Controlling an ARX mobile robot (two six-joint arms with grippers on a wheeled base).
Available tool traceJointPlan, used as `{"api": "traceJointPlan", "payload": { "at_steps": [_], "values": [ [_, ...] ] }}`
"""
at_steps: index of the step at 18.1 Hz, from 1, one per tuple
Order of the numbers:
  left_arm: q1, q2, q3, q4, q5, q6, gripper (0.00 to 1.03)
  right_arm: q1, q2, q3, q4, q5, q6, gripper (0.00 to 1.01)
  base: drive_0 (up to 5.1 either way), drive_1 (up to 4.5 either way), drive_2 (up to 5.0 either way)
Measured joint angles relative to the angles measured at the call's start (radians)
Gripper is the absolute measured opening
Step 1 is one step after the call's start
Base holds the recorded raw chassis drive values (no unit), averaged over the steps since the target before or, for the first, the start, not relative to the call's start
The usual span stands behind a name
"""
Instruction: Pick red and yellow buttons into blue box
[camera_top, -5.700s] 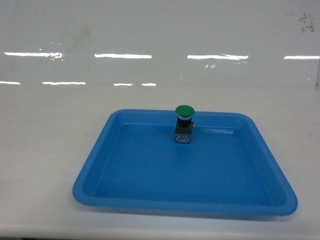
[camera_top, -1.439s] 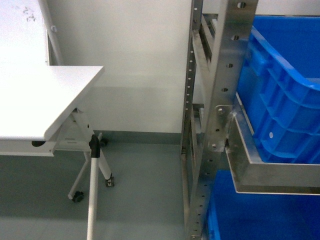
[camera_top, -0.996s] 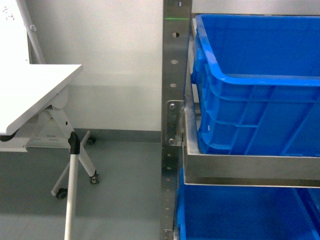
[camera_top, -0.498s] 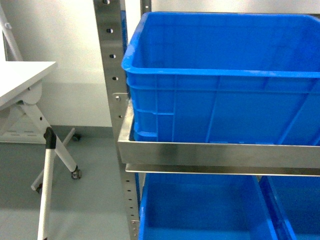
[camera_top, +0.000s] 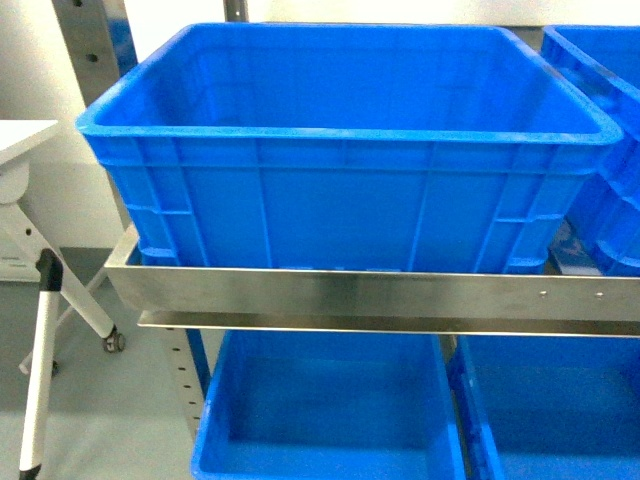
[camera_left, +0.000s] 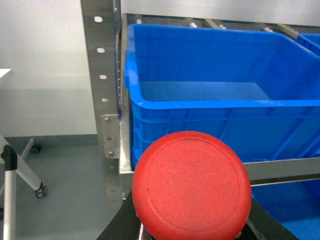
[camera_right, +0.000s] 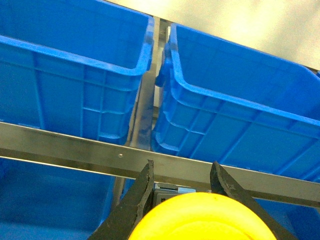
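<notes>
Both buttons are carried and the step in hand is the move right along the shelf. The left fingers grip the red button (camera_left: 191, 186), the right fingers (camera_right: 232, 185) the yellow button (camera_right: 202, 218), both near the blue box (camera_top: 350, 150) on the shelf (camera_top: 370, 293); next, reach over its rim and release

box (camera_top: 345, 150) on shelf rail (camera_top: 370, 295), bins (camera_top: 330, 420) below

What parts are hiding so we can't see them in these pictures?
- Left wrist view: the red button fills the bottom; its body and the left claw are cut off by the edge.
- Right wrist view: the yellow button is cut off at the bottom, between the right claw fingers.
- Head view: neither claw shows; the blue box front wall hides part of its floor.
</notes>
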Motion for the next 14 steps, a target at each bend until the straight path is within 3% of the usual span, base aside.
{"api": "traceJointPlan", "payload": {
  "at_steps": [14],
  "values": [
    [-0.001, 0.0, 0.0, 0.0, -0.001, 0.0, 0.25, 0.0, 0.0, 0.0, 0.001, 0.0, 0.0, 0.29, 5.1, -2.34, -2.3]
  ]
}}
